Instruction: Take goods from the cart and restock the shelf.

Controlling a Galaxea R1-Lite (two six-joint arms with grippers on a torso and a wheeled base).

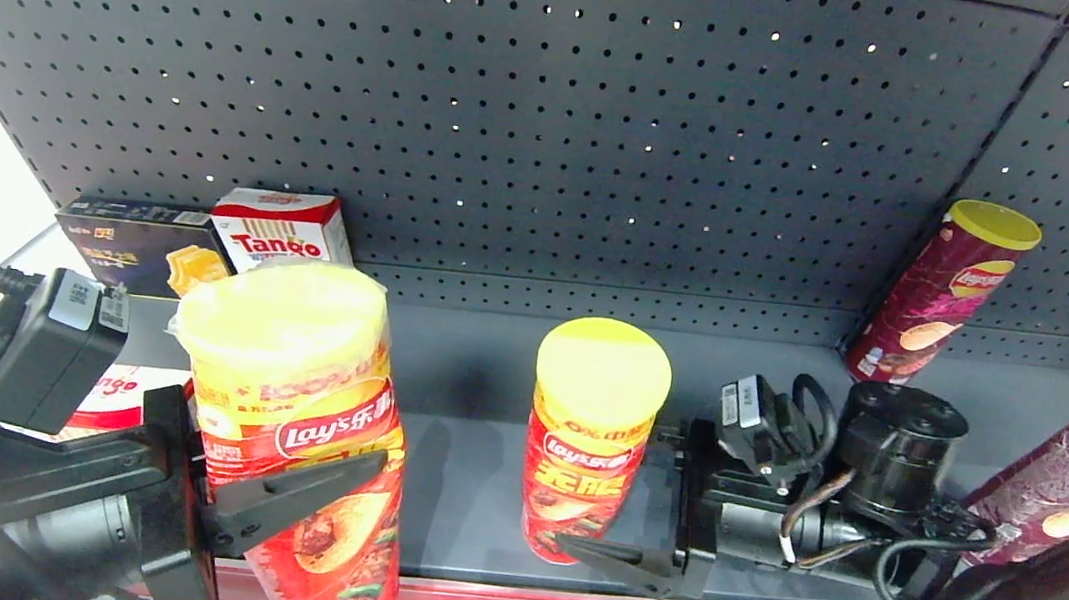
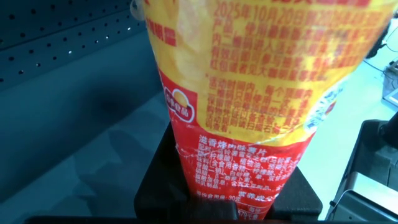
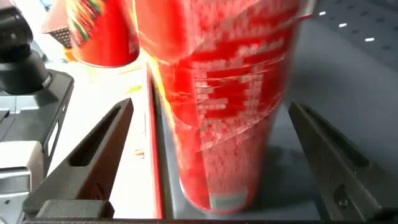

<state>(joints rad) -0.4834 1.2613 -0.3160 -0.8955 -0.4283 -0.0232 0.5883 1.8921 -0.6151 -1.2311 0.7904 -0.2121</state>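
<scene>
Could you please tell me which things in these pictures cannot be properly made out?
Head view: base of the held red-and-yellow cardboard crisp tube, cut off by the bottom edge.
Head view: maroon crisp tube at far right, covered by the right arm and cropped.
Right wrist view: print on the standing red crisp tube, blurred; its lid lies beyond the edge.

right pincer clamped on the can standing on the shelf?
No: the right pincer is open, its fingers standing clear on either side of the red can, with a gap on each side.
</scene>
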